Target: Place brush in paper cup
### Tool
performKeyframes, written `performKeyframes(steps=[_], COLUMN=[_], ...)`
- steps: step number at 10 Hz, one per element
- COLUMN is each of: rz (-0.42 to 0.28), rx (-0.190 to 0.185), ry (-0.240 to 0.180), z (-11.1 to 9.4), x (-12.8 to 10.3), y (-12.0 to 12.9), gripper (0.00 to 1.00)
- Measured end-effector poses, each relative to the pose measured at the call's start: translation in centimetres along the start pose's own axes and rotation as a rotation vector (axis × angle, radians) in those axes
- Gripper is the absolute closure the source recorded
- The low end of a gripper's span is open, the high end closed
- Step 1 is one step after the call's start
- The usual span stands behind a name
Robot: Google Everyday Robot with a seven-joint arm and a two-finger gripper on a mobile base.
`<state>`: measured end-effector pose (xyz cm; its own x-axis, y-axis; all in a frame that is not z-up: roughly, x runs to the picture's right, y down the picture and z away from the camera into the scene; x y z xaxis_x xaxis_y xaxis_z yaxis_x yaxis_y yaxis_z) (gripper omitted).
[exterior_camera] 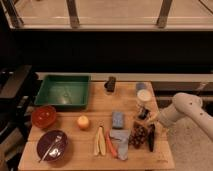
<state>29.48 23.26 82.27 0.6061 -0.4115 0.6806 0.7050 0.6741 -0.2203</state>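
The brush is a slim black stick lying on the wooden table, just right of the dark-red grape bunch. The paper cup stands upright near the table's right edge, behind the brush. My gripper, on the white arm reaching in from the right, hovers between the cup and the brush, just above the brush's far end. The brush seems to rest on the table.
A small blue-grey container and a black block stand at the back. A green tray, red bowl, purple bowl with spoon, orange fruit, carrot, blue sponge and grey cloth fill the table.
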Motion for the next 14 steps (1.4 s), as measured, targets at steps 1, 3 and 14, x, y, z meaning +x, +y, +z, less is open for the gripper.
performKeyframes(steps=[1, 3, 14], rz=[-0.004, -0.004, -0.023], rx=[0.0, -0.001, -0.003], ry=[-0.004, -0.006, -0.071], z=[0.1, -0.2, 1.3], x=[-0.1, -0.2, -1.5], y=[-0.2, 0.0, -0.8], gripper=[0.38, 0.38, 0.94])
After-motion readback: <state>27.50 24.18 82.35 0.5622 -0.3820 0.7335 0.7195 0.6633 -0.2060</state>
